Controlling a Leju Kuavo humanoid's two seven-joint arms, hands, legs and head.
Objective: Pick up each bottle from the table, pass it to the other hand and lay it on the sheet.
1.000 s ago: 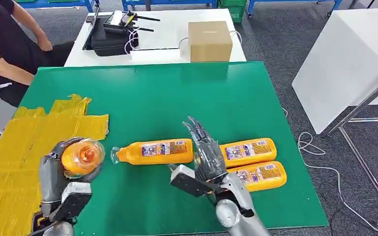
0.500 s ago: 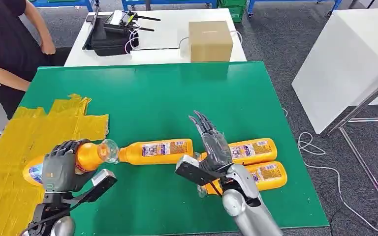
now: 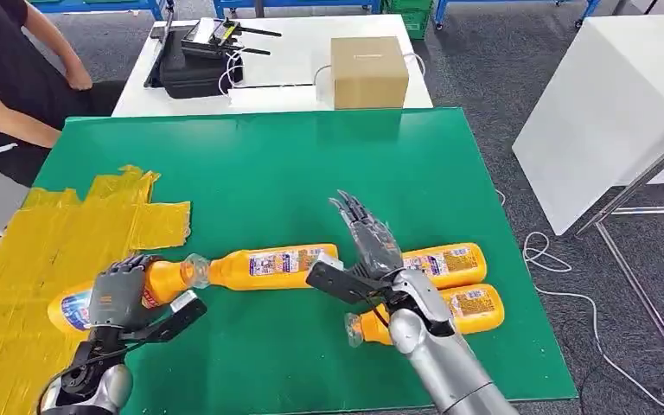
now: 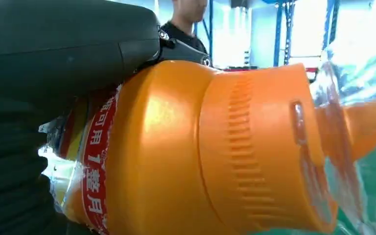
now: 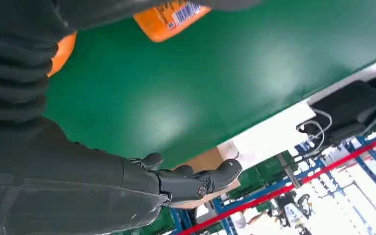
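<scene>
Left fingers: your dark fingers point(image 3: 119, 275) wrap the orange plastic bottle with the red-and-blue label point(image 3: 82, 303) – a firm hold, bottle turned on its side.
Left hand point(image 3: 117, 298): you see it low over the yellow taped sheet point(image 3: 26, 251); the held bottle's body is still in the air above that sheet, its clear-capped neck pointing toward the green table mat point(image 3: 259, 164).
Right fingers: yours are spread straight and apart, holding nothing.
Right hand point(image 3: 370, 251): it hovers over the mat – above three more orange bottles.
Middle bottle point(image 3: 268, 266): lying flat, its cap beside the held bottle's cap.
Right pair of bottles point(image 3: 454, 285): side by side, partly behind your right arm.
Beyond the mat: a brown cardboard box point(image 3: 368, 71) sits on a white table point(image 3: 285, 65).
</scene>
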